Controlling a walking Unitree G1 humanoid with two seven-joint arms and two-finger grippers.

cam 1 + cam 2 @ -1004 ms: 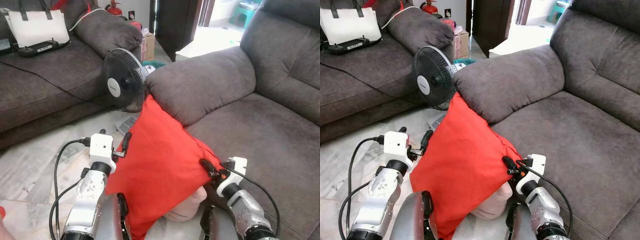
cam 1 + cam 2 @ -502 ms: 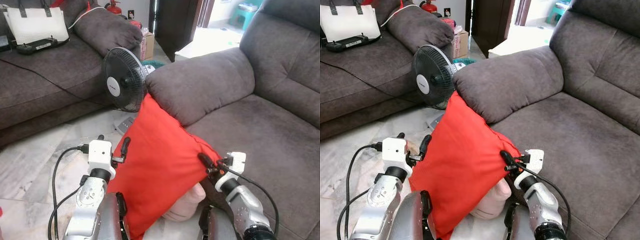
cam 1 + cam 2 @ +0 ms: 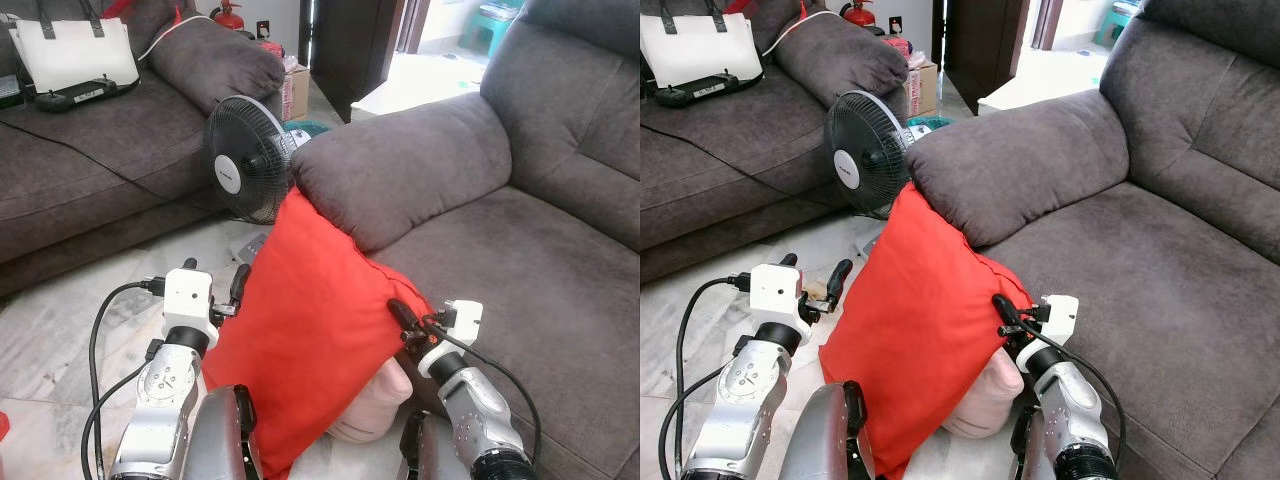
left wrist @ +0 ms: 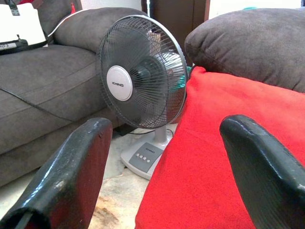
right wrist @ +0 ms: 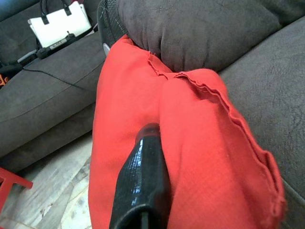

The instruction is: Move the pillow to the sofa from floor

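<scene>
Against the sofa (image 3: 470, 190), pillow (image 3: 310, 340) stands diagonal (corner up).

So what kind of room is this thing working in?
Most likely a home living room: two grey sofas, a standing fan on the tiled floor, and a white handbag left on one seat.

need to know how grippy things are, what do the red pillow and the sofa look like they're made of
The red pillow looks like plain woven cloth, matte: the right wrist view shows a fine weave and a frayed, stitched edge. The sofa looks like grey suede-like or microfibre upholstery, soft and matte with a short mottled nap; it could be another synthetic.
</scene>
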